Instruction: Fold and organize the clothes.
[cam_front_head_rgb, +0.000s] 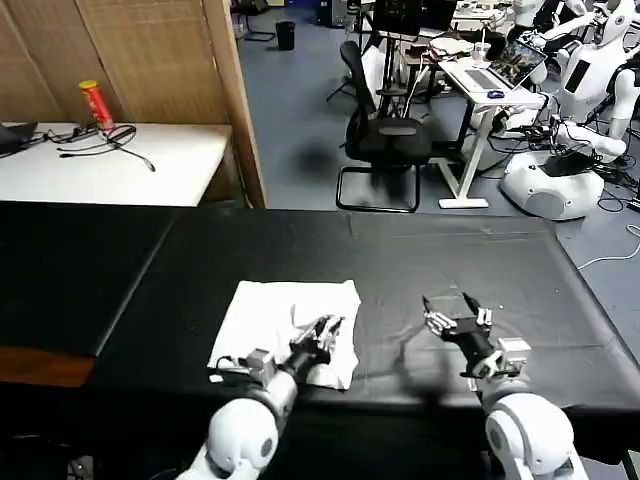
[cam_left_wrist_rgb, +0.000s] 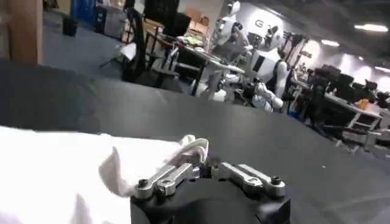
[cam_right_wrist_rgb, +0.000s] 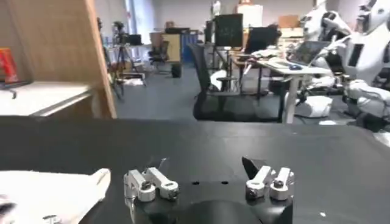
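The plain white cotton T-shirt (cam_front_head_rgb: 290, 325) lies folded into a compact rectangle on the black cloth-covered table (cam_front_head_rgb: 420, 260), near the front edge at about seven o'clock from the table's middle. The left gripper (cam_front_head_rgb: 328, 328) sits over the shirt's corner at roughly four o'clock, its fingers together on a fold of the fabric. The right gripper (cam_front_head_rgb: 458, 314) hovers over bare table, well off at three o'clock from the shirt, jaws apart and holding nothing. Folding looks nearly done; I'd guess only a final tuck or tidy placement is left
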